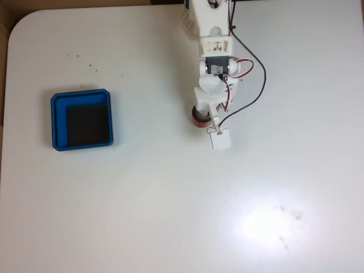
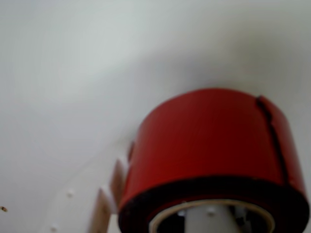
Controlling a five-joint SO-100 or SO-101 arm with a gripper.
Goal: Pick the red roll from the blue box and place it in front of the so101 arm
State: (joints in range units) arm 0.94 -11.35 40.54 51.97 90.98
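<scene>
In the fixed view the white so101 arm (image 1: 215, 51) reaches down from the top edge. Its gripper (image 1: 202, 115) is shut on the red roll (image 1: 198, 120), just in front of the arm's base over the white table. The wrist view shows the red roll (image 2: 209, 141) very close: one white finger (image 2: 201, 221) sits inside the roll's pale core, and the other finger (image 2: 111, 194) lies against its outer left side. I cannot tell whether the roll touches the table. The blue box (image 1: 55, 122) lies far to the left, its black floor bare.
A small white square piece (image 1: 220, 139) on a thin wire lies just below and right of the roll. Black and red cables (image 1: 259, 85) loop to the right of the arm. The white table (image 1: 170, 216) has small dark specks at upper left.
</scene>
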